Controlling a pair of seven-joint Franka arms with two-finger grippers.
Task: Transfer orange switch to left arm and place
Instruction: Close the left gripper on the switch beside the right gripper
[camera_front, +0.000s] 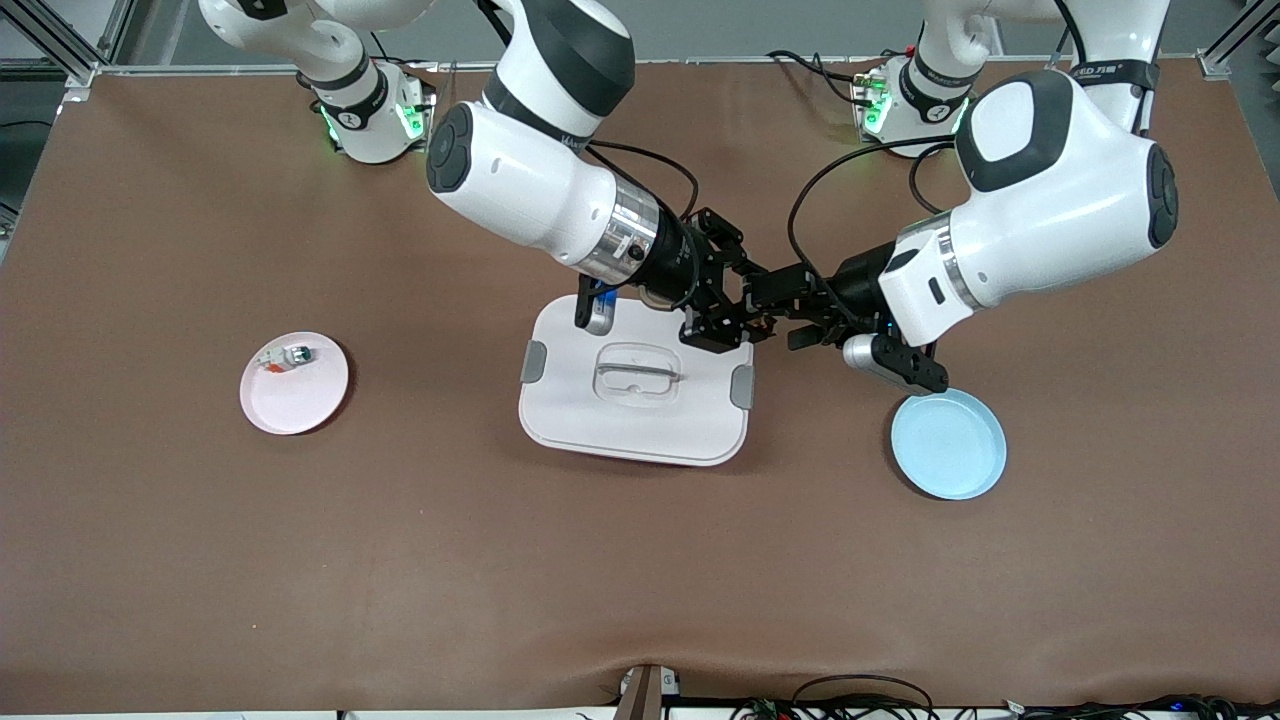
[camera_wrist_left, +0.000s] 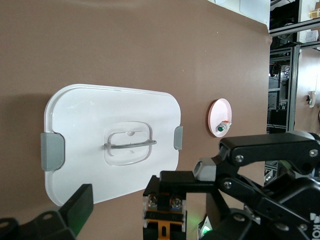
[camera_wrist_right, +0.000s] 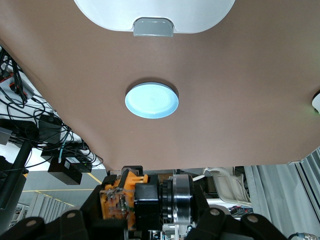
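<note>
Two claws met in the air over the edge of the box (camera_front: 634, 385), at the left arm's end. The right claw (camera_front: 722, 318) held the orange switch (camera_wrist_right: 131, 201) tight. The left claw (camera_front: 778, 300) stood wide around it, not yet gripping. The handover was half done. The blue plate (camera_front: 948, 443) sat empty on the surface (camera_front: 200, 560).

even, bright overhead light falls on the brown table (camera_front: 200, 560), the box (camera_front: 634, 420) casts a soft shadow, and both wrist views blur their nearest dark parts.
</note>
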